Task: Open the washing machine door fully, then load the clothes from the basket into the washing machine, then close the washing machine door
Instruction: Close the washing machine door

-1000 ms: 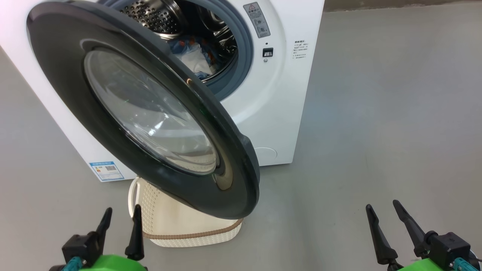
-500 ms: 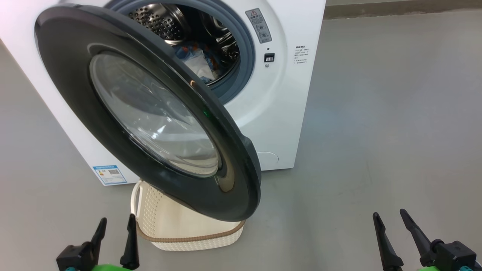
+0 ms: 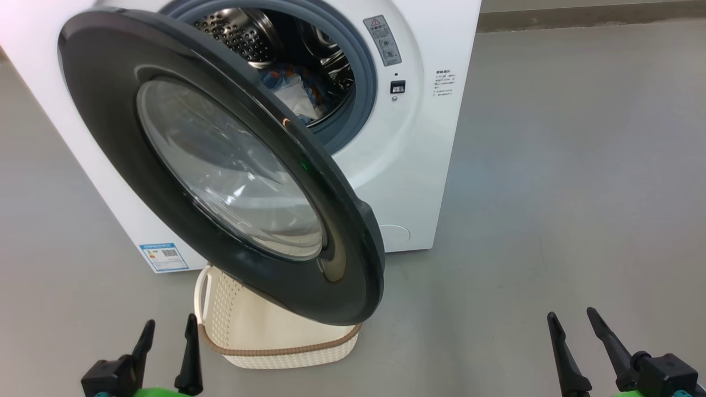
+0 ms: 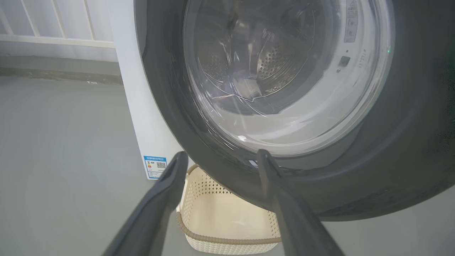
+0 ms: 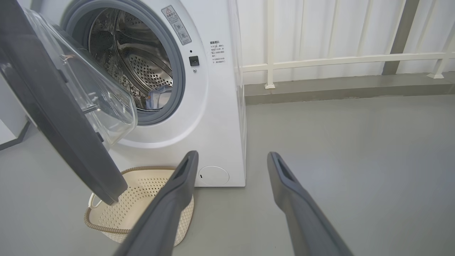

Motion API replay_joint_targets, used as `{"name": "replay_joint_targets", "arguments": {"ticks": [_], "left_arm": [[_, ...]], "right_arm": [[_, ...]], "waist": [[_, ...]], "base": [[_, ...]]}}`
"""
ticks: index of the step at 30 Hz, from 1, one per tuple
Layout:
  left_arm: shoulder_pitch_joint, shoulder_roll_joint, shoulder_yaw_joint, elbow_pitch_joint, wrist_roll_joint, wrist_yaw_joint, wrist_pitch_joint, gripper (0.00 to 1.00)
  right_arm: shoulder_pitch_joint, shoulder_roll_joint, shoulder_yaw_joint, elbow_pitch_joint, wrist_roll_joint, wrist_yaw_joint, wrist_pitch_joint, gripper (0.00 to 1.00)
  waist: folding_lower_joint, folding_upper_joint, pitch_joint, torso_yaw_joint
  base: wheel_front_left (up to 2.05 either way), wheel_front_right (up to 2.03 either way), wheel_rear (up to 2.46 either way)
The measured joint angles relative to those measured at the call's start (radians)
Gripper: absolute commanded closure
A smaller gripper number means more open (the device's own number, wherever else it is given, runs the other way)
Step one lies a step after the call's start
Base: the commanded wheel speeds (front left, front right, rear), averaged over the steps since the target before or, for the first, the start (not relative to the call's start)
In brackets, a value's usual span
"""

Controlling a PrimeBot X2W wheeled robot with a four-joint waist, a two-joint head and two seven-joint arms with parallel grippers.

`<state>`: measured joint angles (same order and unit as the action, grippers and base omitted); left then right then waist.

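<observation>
The light blue printed clothes [image 3: 292,91] lie inside the white front-loading washing machine [image 3: 419,165] at upper centre, the cream perforated basket [image 3: 276,336] at lower centre looks empty, so I judge that the left gripper [image 3: 171,321] or right gripper [image 3: 570,313], both spread and empty at the bottom corners, must next push shut the round black-rimmed glass door [image 3: 226,165].

Head view: the washing machine door [image 3: 220,165] hides the far part of the basket [image 3: 287,359]; the clothes [image 3: 292,94] show only in part behind its rim. The washing machine [image 3: 419,165] is cut off at the top edge. Print on the blue label sticker [image 3: 164,257] and the grey warning label [image 3: 382,40] is too small to read. Left gripper [image 3: 171,321] and right gripper [image 3: 571,313] run off the bottom edge
</observation>
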<state>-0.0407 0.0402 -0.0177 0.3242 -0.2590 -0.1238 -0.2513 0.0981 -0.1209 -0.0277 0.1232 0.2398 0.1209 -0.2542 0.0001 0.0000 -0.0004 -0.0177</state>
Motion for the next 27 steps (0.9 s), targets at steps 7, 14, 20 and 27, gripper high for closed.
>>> {"name": "replay_joint_targets", "arguments": {"ticks": [7, 14, 20, 27], "left_arm": [[0.0, 0.0, -0.002, 0.0, 0.0, 0.0, 0.0, 0.0], [0.0, 0.0, -0.004, 0.001, 0.0, -0.004, 0.0, 0.0], [0.0, -0.001, -0.007, 0.0, 0.0, -0.004, 0.0, 0.0], [0.0, -0.001, -0.018, 0.0, 0.001, -0.004, -0.001, 0.0]], "right_arm": [[0.0, -0.003, 0.011, 0.004, 0.0, 0.0, 0.0, 1.0], [-0.001, -0.005, 0.013, 0.006, 0.002, 0.0, 0.0, 1.0], [-0.029, -0.008, 0.024, -0.046, 0.008, 0.0, 0.0, 1.0], [-0.228, -0.02, 0.146, -0.212, 0.009, 0.0, -0.001, 1.0]], "waist": [[-0.0001, 0.0, -0.001, -0.002], [-0.0001, 0.0, -0.004, -0.001], [-0.0001, 0.0, -0.003, 0.001], [0.0, 0.0, 0.004, 0.009]], "base": [[0.0, 0.0, 0.0], [0.0, 0.0, 0.0], [0.0, 0.0, 0.0], [0.0, 0.0, 0.0]]}}
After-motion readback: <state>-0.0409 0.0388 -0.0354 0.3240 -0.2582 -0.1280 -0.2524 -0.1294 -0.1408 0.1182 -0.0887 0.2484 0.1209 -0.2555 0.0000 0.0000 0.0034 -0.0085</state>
